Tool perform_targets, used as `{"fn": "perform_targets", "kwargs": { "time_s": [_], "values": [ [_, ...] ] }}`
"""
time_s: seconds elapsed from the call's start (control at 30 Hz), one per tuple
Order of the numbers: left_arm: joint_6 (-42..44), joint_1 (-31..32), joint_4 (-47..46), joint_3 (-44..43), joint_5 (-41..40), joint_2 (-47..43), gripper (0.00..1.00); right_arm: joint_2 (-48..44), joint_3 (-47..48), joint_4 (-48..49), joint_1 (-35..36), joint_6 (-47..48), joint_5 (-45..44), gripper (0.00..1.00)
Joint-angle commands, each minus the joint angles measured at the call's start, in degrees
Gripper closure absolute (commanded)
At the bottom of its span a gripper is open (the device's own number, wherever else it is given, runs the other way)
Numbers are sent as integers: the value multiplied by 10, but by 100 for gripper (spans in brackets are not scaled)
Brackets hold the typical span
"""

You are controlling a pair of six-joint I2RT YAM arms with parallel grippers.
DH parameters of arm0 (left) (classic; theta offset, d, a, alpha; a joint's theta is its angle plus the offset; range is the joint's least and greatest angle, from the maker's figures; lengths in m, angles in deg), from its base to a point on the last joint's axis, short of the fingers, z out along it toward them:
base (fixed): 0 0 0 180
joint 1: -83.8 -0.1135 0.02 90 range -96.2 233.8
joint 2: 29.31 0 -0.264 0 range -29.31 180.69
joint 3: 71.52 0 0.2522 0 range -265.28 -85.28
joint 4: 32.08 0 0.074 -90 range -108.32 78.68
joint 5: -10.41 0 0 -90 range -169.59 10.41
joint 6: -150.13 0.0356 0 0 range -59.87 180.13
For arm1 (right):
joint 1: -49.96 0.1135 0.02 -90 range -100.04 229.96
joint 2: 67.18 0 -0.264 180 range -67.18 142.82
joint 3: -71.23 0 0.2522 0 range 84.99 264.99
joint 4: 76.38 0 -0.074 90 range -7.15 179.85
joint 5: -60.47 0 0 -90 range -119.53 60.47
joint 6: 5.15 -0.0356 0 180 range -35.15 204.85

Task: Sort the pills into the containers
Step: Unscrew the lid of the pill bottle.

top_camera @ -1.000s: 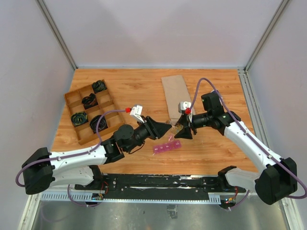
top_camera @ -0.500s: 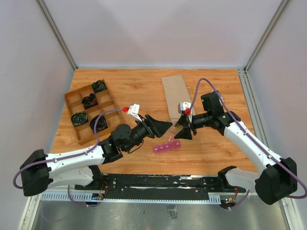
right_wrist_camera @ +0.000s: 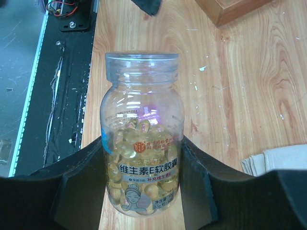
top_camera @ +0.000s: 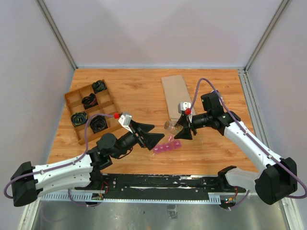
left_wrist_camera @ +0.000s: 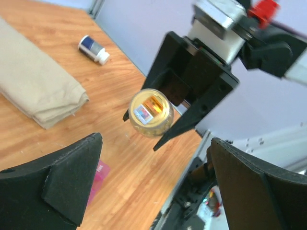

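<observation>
Top external: right gripper (top_camera: 179, 129) clamps clear round capsule bottle (top_camera: 170, 126) behind magenta-pink plastic strip (top_camera: 167, 146); left gripper (top_camera: 158, 132) beside it, spread empty.

At the left side of the table (top_camera: 129, 86) lies the divided tray (top_camera: 88, 110), with coiled items in its compartments; the folded cloth (top_camera: 175, 93) lies right of centre, towards the back; the containers (top_camera: 167, 146) lie near the front edge; just behind them the pill bottle (top_camera: 170, 126) sits between the fingers of the right gripper (top_camera: 177, 129); the left gripper (top_camera: 157, 133) is just left of both, apart from the bottle; a small capped bottle (left_wrist_camera: 94, 49) lies near the cloth
</observation>
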Motion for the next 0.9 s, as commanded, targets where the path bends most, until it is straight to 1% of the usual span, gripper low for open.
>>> {"fn": "perform_targets", "kwargs": {
  "time_s": [0.0,0.03,0.07,0.13,0.17,0.23,0.33,0.43,0.6,0.87],
  "values": [
    [236,1,-76,37,109,-59,1,-1,12,-3,-2,7,25,97],
    [294,-8,-73,36,149,-61,1,-1,11,-4,-2,8,27,97],
    [333,-21,-64,30,201,-58,1,-2,11,-4,-2,10,29,97],
    [375,-55,-71,24,296,-43,1,-2,10,-6,-2,15,32,96],
    [389,-71,-86,25,340,-34,1,-3,10,-8,-2,21,35,96],
    [401,-104,-117,22,395,-14,1,-6,9,-11,-2,25,35,96],
    [397,-158,-135,-5,483,40,1,-10,8,-12,-2,30,39,96],
    [396,-177,-150,-36,521,86,2,-10,8,-13,-2,31,44,96],
    [411,-185,-128,-88,558,147,3,-9,9,-16,-2,34,47,96],
    [433,-198,-62,-147,597,203,14,-10,9,-16,-2,35,49,96]
  ]
}}
